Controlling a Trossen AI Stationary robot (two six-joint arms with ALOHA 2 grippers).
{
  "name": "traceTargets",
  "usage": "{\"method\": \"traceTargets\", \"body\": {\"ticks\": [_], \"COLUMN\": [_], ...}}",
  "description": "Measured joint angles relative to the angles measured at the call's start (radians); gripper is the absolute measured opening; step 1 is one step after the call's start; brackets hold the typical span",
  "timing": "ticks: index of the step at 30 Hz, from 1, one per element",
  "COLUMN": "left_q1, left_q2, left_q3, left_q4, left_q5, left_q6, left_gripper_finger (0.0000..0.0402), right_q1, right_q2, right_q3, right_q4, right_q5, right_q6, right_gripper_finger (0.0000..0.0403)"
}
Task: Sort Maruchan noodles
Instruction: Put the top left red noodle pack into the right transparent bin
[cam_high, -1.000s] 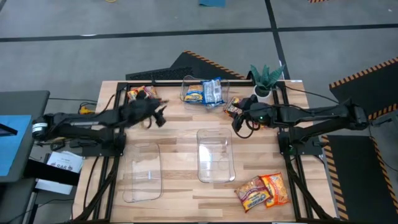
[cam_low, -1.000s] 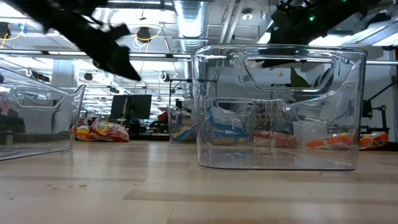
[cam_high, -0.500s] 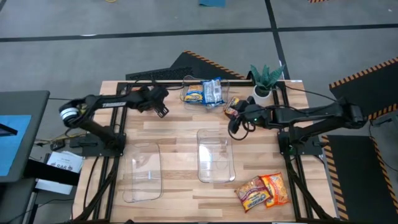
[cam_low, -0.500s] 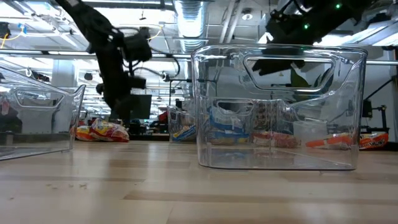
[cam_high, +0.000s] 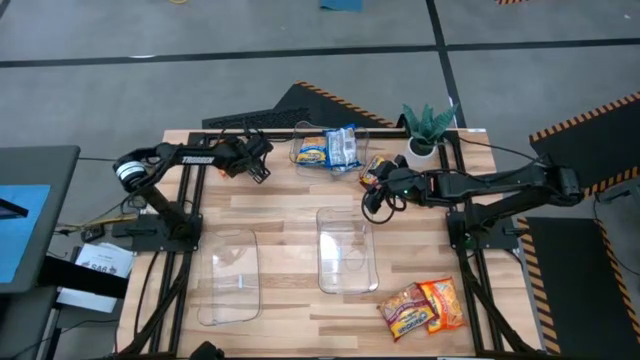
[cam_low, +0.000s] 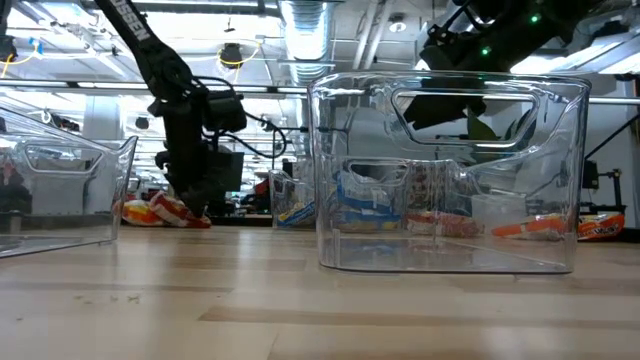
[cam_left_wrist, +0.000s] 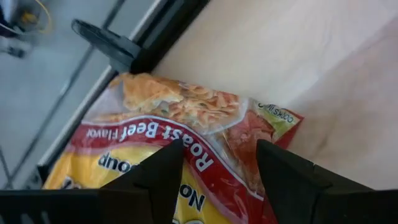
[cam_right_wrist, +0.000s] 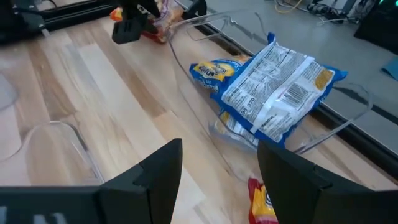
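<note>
A red-brown Roast Beef noodle packet (cam_left_wrist: 155, 137) lies flat at the table's far left corner, with a second packet (cam_low: 140, 210) beside it. My left gripper (cam_left_wrist: 217, 168) is open just above it, one finger over each side of the print, and in the low view it hangs low over that packet (cam_low: 190, 200). The arm hides the packet in the high view. My right gripper (cam_right_wrist: 217, 162) is open and hovers above the bare table (cam_high: 375, 197), between the far bin and the middle bin. Blue packets (cam_right_wrist: 273, 81) lie in the far clear bin (cam_high: 300, 135). Another red packet (cam_high: 373, 170) lies beside that bin. My left gripper comes at the Roast Beef packet's printed face (cam_left_wrist: 199, 155) from above, pointing down, with the open fingers (cam_left_wrist: 155, 180) over it. The packet lies flat on the table. I cannot tell whether the fingertips touch it.
Two clear bins stand on the near half, one at the left (cam_high: 203, 280) and one in the middle (cam_high: 322, 250). Two packets (cam_high: 422, 305) lie at the near right corner. A small potted plant (cam_high: 425, 125) stands at the far right. The black frame rail (cam_left_wrist: 124, 50) runs along the far left edge.
My left arm has swung from the middle left of the table toward the far left corner, turned its gripper to point down and dropped low over the red-brown packet. My right gripper has barely moved. No packet has moved.
</note>
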Motion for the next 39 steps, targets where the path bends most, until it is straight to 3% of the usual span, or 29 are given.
{"method": "traceTargets", "body": {"ticks": [4,9,11,18,24,35,39], "left_q1": [-0.005,-0.018,-0.028,-0.089,-0.174,-0.401,-0.499], "left_q2": [0.027,0.032,0.027,-0.065,-0.221,-0.506,-0.54], "left_q3": [0.0,0.0,0.0,-0.003,-0.002,-0.001,0.0], "left_q4": [-0.009,-0.032,-0.033,-0.049,-0.04,0.004,0.099], "left_q5": [-0.055,-0.067,-0.068,-0.025,0.019,0.019,0.089], "left_q6": [0.033,0.043,0.059,0.078,0.078,0.115,0.16], "left_gripper_finger": [0.0161,0.0037,0.0014,0.0001,0.0,0.0,0.0], "right_q1": [0.0,0.004,0.01,0.008,0.008,0.008,0.008], "right_q2": [0.0,0.0,0.0,0.0,0.0,0.0,0.0], "right_q3": [0.0,0.0,0.0,0.0,0.0,0.0,0.001], "right_q4": [0.0,0.003,0.004,0.003,0.003,0.007,0.024], "right_q5": [0.0,-0.001,0.0,-0.001,0.0,0.0,0.001], "right_q6": [-0.001,0.005,0.005,0.005,0.006,0.008,0.008], "right_gripper_finger": [0.0232,0.0232,0.0232,0.0232,0.0232,0.0232,0.0232]}}
